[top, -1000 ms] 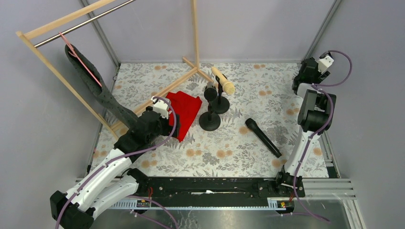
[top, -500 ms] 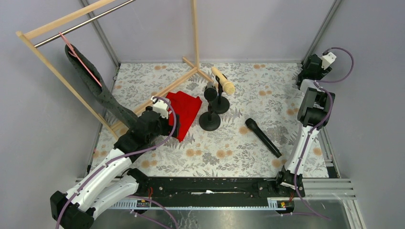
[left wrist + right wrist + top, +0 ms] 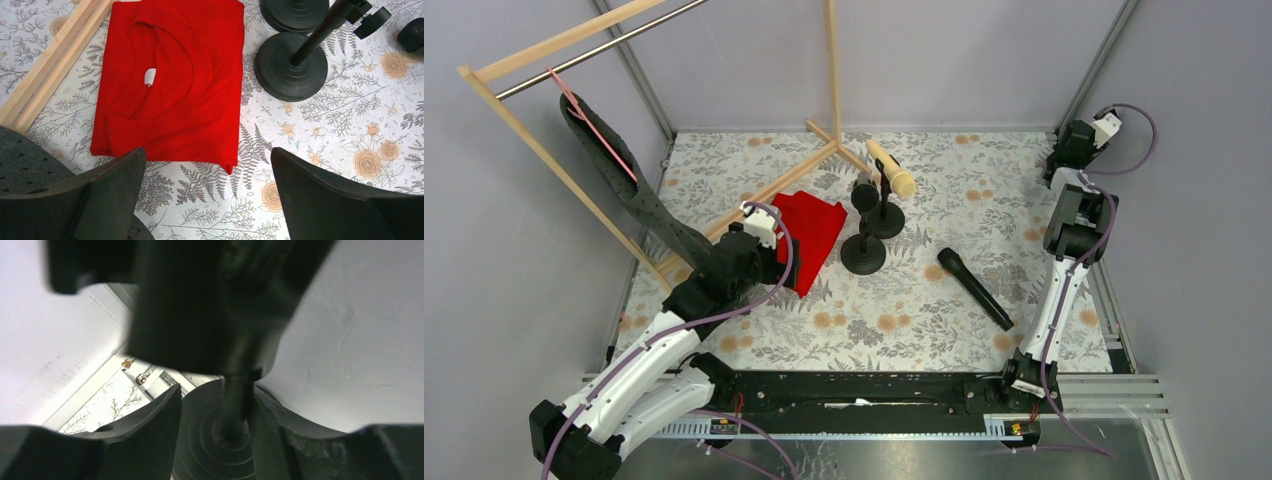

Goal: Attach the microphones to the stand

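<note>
The wooden rack (image 3: 554,165) fills the left side, its foot beams running across the table, and a dark garment (image 3: 639,200) hangs from its rail on a red hanger, so it looks like parked clutter rather than part of this job. The same seems true of the folded red cloth (image 3: 170,80) lying flat beside a beam. The left pincer (image 3: 207,160) hovers over the cloth's near edge with its fingers spread wide and nothing between them, probably just waiting. 2 black stands sit close together mid-table. The far stand (image 3: 886,222) carries the cream microphone (image 3: 891,168), tilted in its clip, so that one appears done. The near stand (image 3: 863,255) holds a black microphone. Another black microphone (image 3: 974,288) lies flat to the right of them, well apart from both pincers and presumably next. 3 microphones are visible in all. The right arm reaches into the far right corner, where the right pincer (image 3: 215,395) flanks a ringed base (image 3: 210,440) with a thin rod, likely another stand. Whether the fingers press on it I cannot tell. The table (image 3: 894,330) wears a pale floral covering, enclosed by plain grey walls on metal framing.
</note>
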Available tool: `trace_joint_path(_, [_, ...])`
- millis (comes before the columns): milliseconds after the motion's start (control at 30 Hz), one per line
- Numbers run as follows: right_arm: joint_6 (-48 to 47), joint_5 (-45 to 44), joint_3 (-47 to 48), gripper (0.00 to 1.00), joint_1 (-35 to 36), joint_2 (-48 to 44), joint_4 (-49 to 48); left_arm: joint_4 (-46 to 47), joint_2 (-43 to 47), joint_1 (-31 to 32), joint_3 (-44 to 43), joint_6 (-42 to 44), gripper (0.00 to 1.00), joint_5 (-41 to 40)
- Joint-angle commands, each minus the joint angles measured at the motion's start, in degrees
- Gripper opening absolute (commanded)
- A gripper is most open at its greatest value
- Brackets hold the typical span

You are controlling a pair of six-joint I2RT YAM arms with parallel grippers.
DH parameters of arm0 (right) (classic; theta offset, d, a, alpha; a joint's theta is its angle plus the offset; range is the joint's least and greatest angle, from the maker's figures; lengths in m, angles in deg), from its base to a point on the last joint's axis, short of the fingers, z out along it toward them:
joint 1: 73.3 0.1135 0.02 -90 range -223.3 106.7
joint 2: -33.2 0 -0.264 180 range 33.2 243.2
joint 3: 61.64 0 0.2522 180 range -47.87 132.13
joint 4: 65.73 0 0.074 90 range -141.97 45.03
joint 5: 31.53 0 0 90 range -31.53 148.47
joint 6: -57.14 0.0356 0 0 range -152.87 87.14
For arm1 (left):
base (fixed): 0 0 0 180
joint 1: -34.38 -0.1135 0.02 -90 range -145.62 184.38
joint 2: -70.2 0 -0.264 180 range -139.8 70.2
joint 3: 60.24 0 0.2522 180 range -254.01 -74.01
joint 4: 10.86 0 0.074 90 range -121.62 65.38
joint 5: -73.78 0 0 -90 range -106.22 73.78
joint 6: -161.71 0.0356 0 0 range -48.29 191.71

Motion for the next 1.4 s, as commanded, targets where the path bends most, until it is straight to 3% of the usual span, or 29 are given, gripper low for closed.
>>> trace_joint_path(0, [1.3, 1.0, 4.2, 0.51, -0.3, 0.8, -0.3, 3.4, -0.2, -0.4, -0.2, 0.9, 0.99, 0.4])
trace_joint_path(167, [1.5, 1.6, 3.6, 0.34, -0.4, 0.4, -1.0, 3.4, -0.1, -0.5, -0.1, 0.9, 0.99, 0.6])
trace_joint_path(333, [0.9, 4.8, -3.8, 0.00, -0.5, -2.8, -11.7, 3.4, -0.1, -0.5, -0.2, 0.9, 0.99, 0.8])
trace_joint_path(567, [-2.8, 6.2, -11.1, 0.00, -0.5, -10.4, -22.3, 3.3, -0.1, -0.5, -0.3, 0.9, 0.99, 1.0])
trace_joint_path(933, [-1.7, 10.5, -22.1, 0.00, 0.4, -27.4, -25.6, 3.0, 0.5, -0.5, -0.7, 0.9, 0.99, 1.9])
trace_joint_path(1100, [-0.3, 11.7, -30.5, 0.00, 1.9, -38.1, -24.6, 2.8, 1.3, -0.5, -1.0, 0.9, 0.99, 2.1])
trace_joint_path(1267, [6.7, 10.2, -39.0, 0.00, 3.9, -51.5, -16.9, 2.6, 2.8, -0.5, -1.1, 0.9, 0.99, 2.3])
trace_joint_path(1367, [6.3, 11.4, -45.0, 0.00, 7.1, -59.7, -13.8, 3.0, 3.7, -0.5, -1.0, 0.2, 0.99, 3.3])
